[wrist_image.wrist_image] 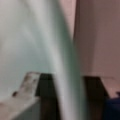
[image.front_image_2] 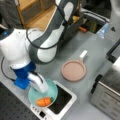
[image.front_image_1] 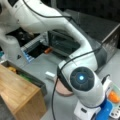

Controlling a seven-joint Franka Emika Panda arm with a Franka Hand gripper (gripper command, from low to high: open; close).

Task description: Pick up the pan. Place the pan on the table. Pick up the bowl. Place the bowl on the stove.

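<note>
Gripper (image.front_image_2: 41, 87) down at the bowl (image.front_image_2: 51, 91) in a front view, white fingers pinched on the bowl's far-left rim; wrist view shows the thin turquoise wall (wrist_image.wrist_image: 62, 75) running between the two pads, so jaws are closed narrow on the rim. Bowl is smooth, round, light turquoise, with an orange carrot-like piece (image.front_image_2: 43, 101) inside. It sits over the left corner of the stove (image.front_image_2: 67, 100), a white square cooktop with a black square centre and small controls along the front edge; part of the bowl overhangs the stove's left edge.

Pan (image.front_image_2: 74, 70) lies flat on the grey matte table (image.front_image_2: 82, 42), shallow, dusty pink, stubby white handle (image.front_image_2: 83, 54) pointing up-right. It is apart from the stove, with bare table all round it. In a front view the pan (image.front_image_1: 61, 90) is mostly hidden behind the arm's wrist.

Steel toaster oven (image.front_image_2: 107, 92) stands at a front view's right, close to the stove. Light wooden counter (image.front_image_1: 17, 90) at a front view's left.
</note>
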